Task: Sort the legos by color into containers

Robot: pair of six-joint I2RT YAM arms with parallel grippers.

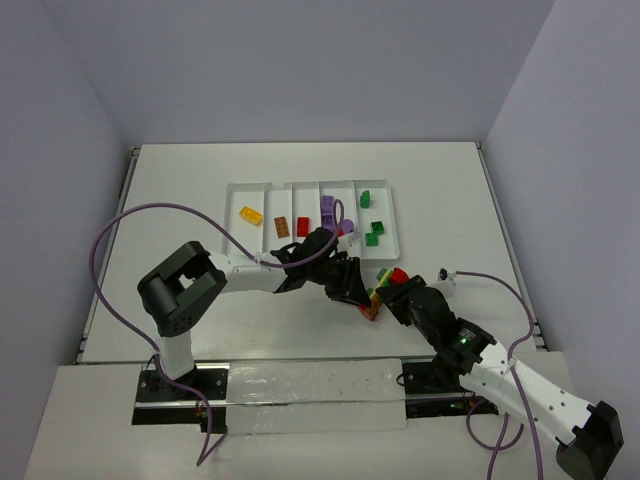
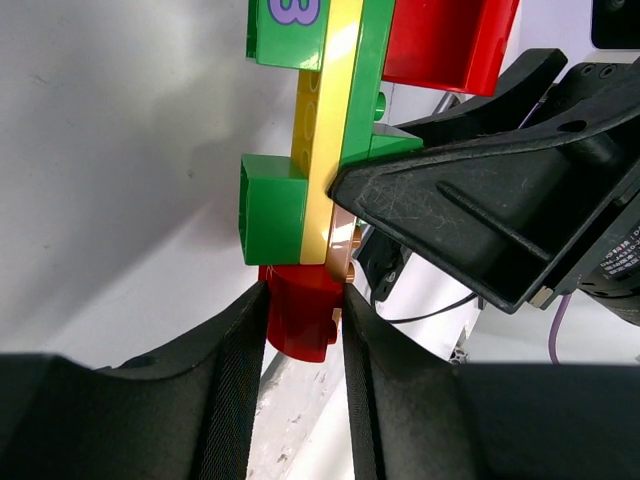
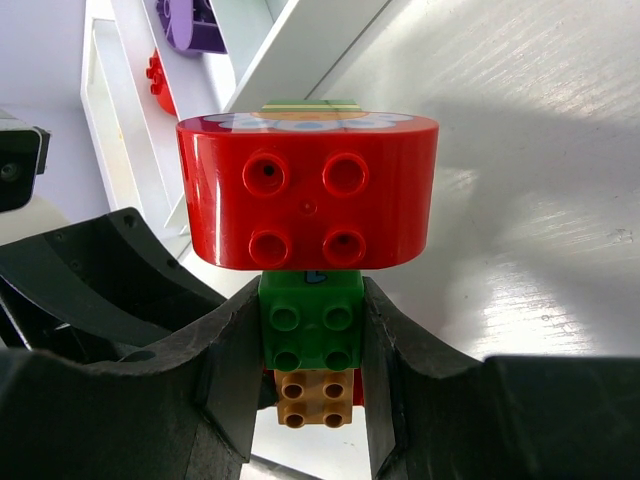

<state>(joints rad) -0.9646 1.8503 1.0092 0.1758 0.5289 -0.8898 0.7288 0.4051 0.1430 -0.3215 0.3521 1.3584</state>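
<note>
Both end effectors (image 2: 305,305) (image 3: 312,335) on brick stack (image 3: 310,205)

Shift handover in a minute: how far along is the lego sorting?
Done: yellow, orange-brown, red, purple and green bricks appear sorted in the tray. In hand: right gripper clamps a green brick of a stuck-together stack, left gripper pinches its red end brick. Left: separating that stack and binning its pieces.

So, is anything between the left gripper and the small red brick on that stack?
Nothing visible: the small red brick sits between the fingers of the left gripper. The stack it belongs to is clamped at its green brick by the right gripper.
</note>
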